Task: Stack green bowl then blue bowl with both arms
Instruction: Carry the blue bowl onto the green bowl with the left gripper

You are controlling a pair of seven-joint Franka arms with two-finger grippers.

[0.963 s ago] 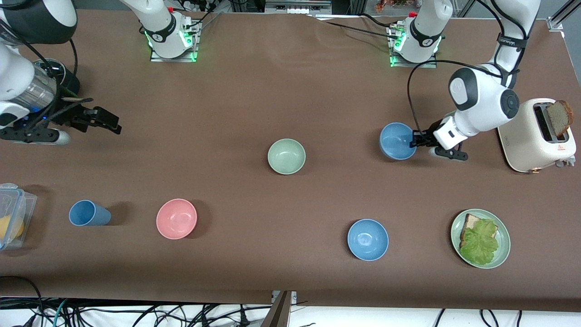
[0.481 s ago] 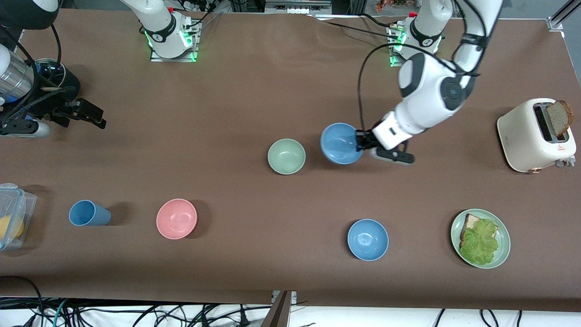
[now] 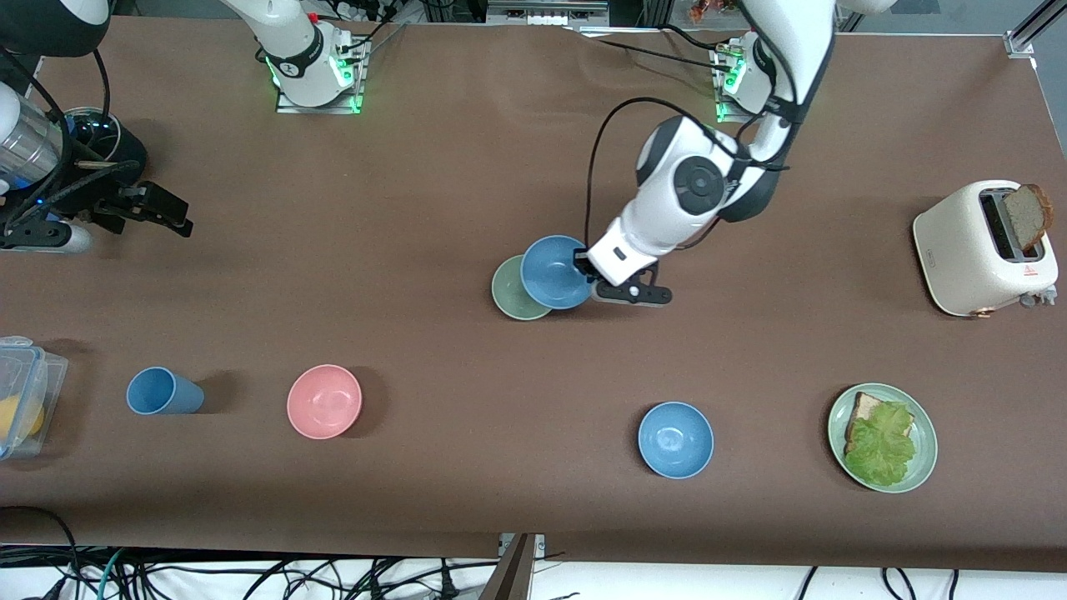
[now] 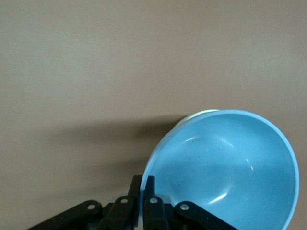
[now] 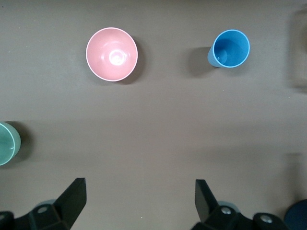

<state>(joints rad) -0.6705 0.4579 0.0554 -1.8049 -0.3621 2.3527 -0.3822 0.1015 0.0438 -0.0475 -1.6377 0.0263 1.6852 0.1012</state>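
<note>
Slate-blue and glossy, the blue bowl (image 3: 556,272) looks rigid, light and somewhat slick, so its thin rim is the sensible hold; the left gripper (image 3: 584,265) pinches that rim with fingers closed, carrying it empty over the green bowl (image 3: 510,296), which sits mid-table and also seems empty. The right gripper (image 3: 158,212) waits with fingers spread wide over the right arm's end of the table. Nearer the front camera, the pink bowl (image 3: 324,401), blue cup (image 3: 162,392) and brighter blue bowl (image 3: 675,439) are empty.
</note>
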